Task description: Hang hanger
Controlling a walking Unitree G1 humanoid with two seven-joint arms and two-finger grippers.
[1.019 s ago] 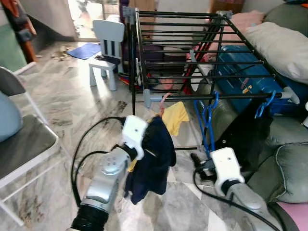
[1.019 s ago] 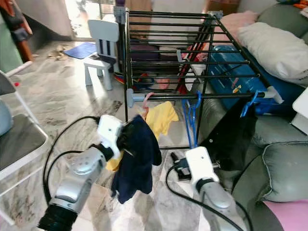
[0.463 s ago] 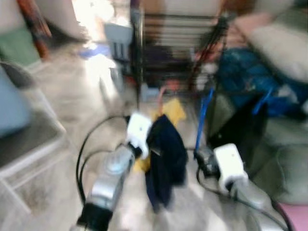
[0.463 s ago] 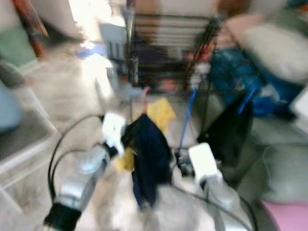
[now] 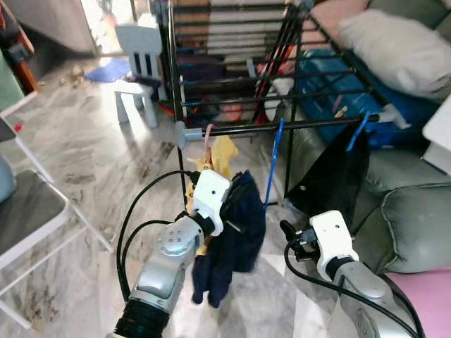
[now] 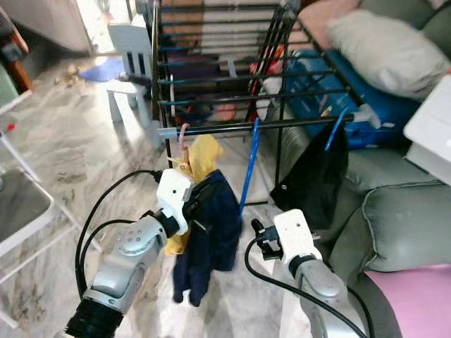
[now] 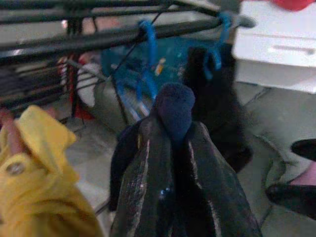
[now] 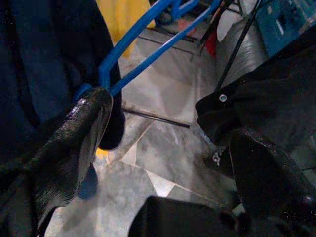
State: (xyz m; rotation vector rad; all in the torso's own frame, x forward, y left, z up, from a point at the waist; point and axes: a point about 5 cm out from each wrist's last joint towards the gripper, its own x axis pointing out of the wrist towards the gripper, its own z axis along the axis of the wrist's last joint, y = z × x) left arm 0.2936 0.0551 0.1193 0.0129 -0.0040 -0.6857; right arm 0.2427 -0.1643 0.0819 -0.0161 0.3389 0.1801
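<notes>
In the left eye view the left claw (image 5: 229,208) is clenched on a navy garment (image 5: 236,243), which droops below it toward the marble floor (image 5: 91,162). Just beyond that claw a yellow garment (image 5: 215,158) hangs from a pink hook on the front rail of the black drying rack (image 5: 232,77). The right claw (image 5: 290,236) sits low, to the right of the navy garment. Above and ahead of it a blue hanger (image 5: 273,162) dangles from the same rail — and a black garment (image 5: 328,176) hangs further to its right, against the grey sofa (image 5: 409,218). A white child's chair (image 5: 137,67) stands well beyond the left claw.

The right eye view gives the same layout, the blue hanger (image 6: 248,169) hooked over the rail between the yellow and black garments.

In the left wrist view the two fingers (image 7: 143,177) pinch a fold of navy cloth (image 7: 175,111) between them; the yellow garment (image 7: 37,163) lies close alongside.

In the right wrist view the fingers (image 8: 79,143) stand spread and released, with the lower bar of the blue hanger (image 8: 143,59) just past one fingertip — whether it touches, I cannot tell.
</notes>
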